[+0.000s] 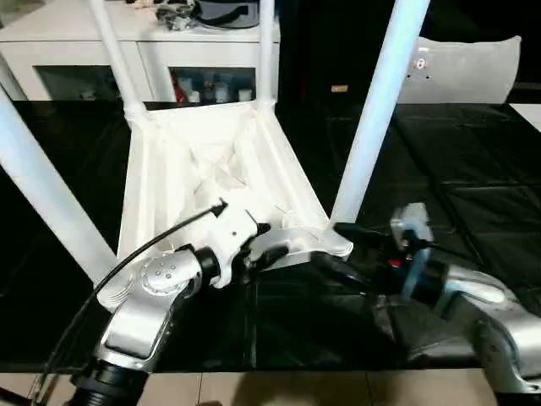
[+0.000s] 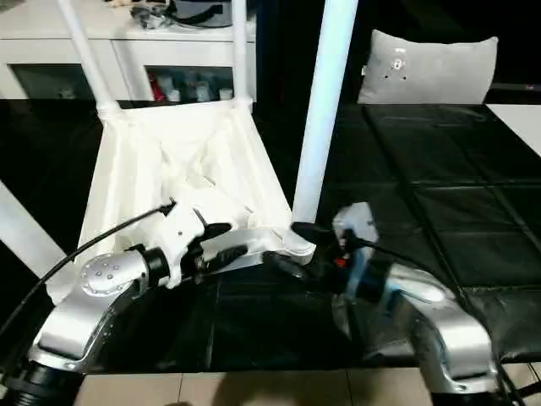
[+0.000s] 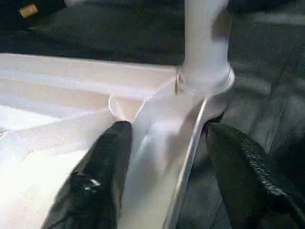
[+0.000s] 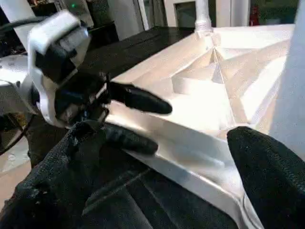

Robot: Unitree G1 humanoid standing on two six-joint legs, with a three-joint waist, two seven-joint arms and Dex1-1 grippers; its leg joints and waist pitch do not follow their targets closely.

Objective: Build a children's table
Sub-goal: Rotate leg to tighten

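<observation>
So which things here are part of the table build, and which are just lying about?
Job:
table top, upside down
legs standing in its corners
left hand straddling its rim
right hand at the near corner

Lying about:
grey cushion
white cabinet

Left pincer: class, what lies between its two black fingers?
In the left wrist view, the tabletop's near edge rim runs between the left pincer's fingers, just below the corner leg.

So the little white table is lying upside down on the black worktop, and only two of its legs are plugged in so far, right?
Not quite. The table does lie upside down on the black worktop, but four legs stand in its corner sockets, not two: the left eye view shows two at the far corners and two at the near ones, such as this leg.
</observation>
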